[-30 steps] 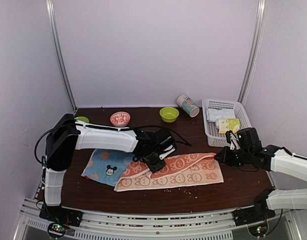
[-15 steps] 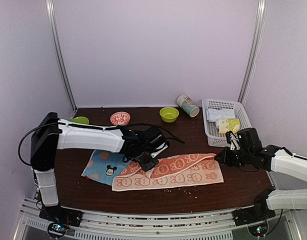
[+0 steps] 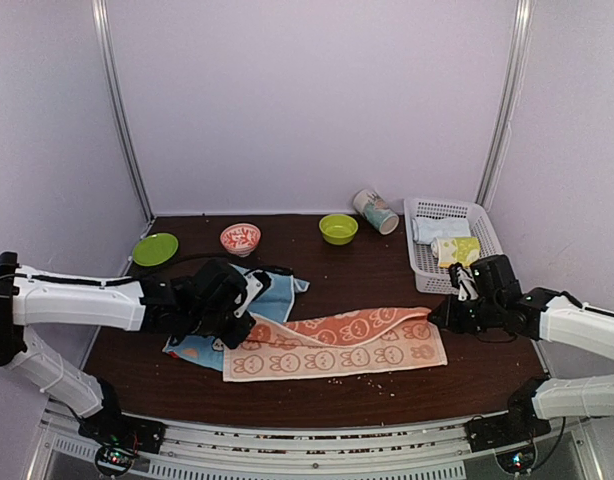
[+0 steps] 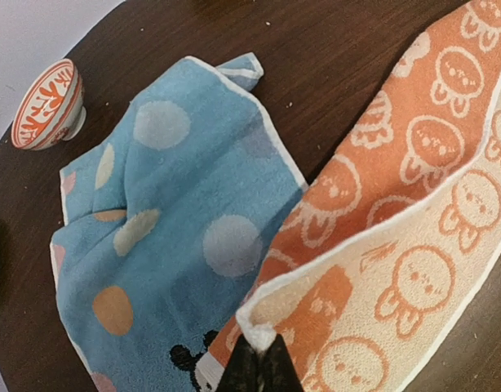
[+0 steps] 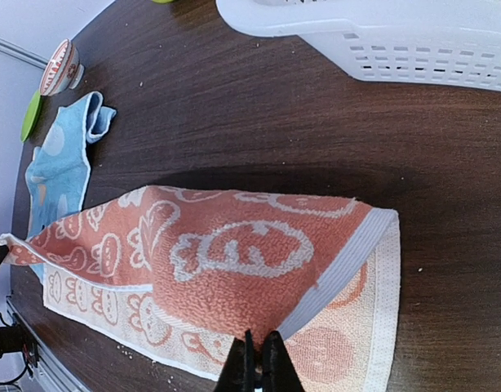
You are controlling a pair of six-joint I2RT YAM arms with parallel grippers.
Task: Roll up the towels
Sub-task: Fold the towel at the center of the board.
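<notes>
A corner of the orange bunny towel point(image 4: 414, 204) is pinched in the pressed-together fingers of the left end effector point(image 4: 259, 359). The left wrist view shows the light blue dotted towel point(image 4: 169, 229) lying partly under that corner, with a red-patterned bowl point(image 4: 46, 104) well beyond. The towel's opposite end is folded over and pinched by the right end effector point(image 5: 257, 359). Bare table point(image 5: 234, 106) is seen ahead of it, up to the white basket point(image 5: 397, 41).

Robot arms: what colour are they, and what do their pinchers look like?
The left arm and right arm are white tubes with chunky black joints. A thin black cable loops along the left one. The left gripper and right gripper are black, each with two slim pointed fingers.
</notes>
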